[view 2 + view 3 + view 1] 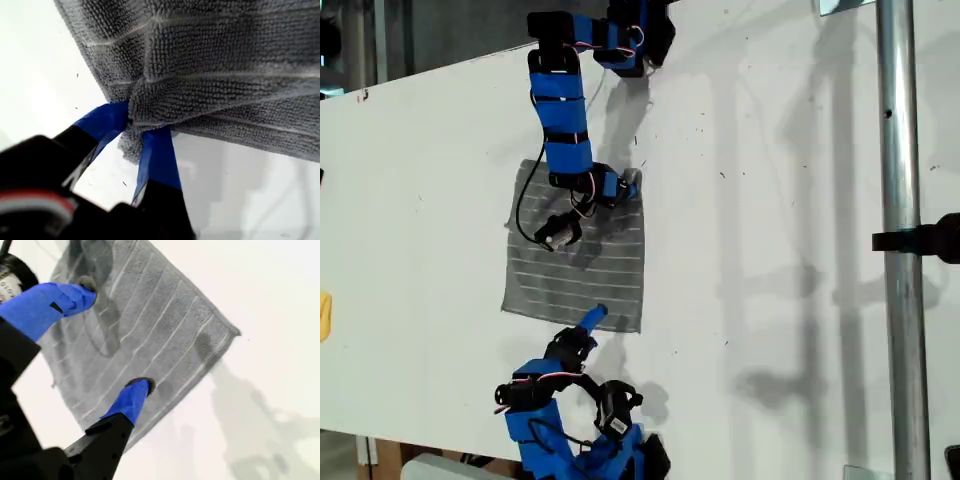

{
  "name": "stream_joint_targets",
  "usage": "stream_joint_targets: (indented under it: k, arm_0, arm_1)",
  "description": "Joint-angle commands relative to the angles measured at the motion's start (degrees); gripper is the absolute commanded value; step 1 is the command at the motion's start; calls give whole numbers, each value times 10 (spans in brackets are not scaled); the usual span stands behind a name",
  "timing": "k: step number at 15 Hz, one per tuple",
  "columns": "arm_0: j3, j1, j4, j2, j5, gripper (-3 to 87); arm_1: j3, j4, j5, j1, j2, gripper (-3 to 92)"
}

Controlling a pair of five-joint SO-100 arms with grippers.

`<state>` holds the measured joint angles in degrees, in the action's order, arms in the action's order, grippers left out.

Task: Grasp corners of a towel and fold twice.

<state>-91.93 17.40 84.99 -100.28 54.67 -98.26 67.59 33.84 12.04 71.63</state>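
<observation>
The grey striped towel [575, 275] lies flat on the white table [770, 150]. My first gripper [593, 318] reaches in from the exterior view's bottom. It is shut on the towel's lower edge, near the lower right corner in that view. The first wrist view shows its blue fingers [157, 155] pinching bunched fabric of the towel [225, 60]. My second gripper [625, 187] comes from the top of the exterior view. It stands open [115, 337] over the towel [165, 320], with a corner [232, 332] just beyond its fingertips.
A metal pole [900, 200] with a black clamp [920, 240] stands at the exterior view's right. A yellow object [324, 315] shows at that view's left edge. The second arm's black cable [523, 205] loops over the towel.
</observation>
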Motion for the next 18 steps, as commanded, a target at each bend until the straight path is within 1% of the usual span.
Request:
stream_joint_targets:
  k: [1,4,8,10,11,13,14,15,18]
  arm_0:
    - [-28,-1,-66,41,15,321]
    - [-54,-21,-118,124,63,348]
    - [-120,-21,-204,169,83,333]
    - [-126,-18,-213,173,90,308]
    - [-120,-17,-214,186,88,270]
    - [-98,-17,-209,218,86,128]
    - [-96,-17,-209,224,87,43]
    - [-95,-16,-211,227,89,-19]
    - [-74,-17,-200,247,83,-29]
  arm_1:
    - [8,6,10,-6,9,-2]
    - [15,15,11,-7,14,-2]
    - [17,23,16,-15,25,-2]
    - [16,29,19,-18,32,-2]
    - [16,30,19,-19,33,-2]
    - [16,32,21,-19,36,-2]
    - [15,33,22,-19,37,-2]
    - [15,35,22,-20,39,-2]
    - [11,36,23,-19,46,-2]
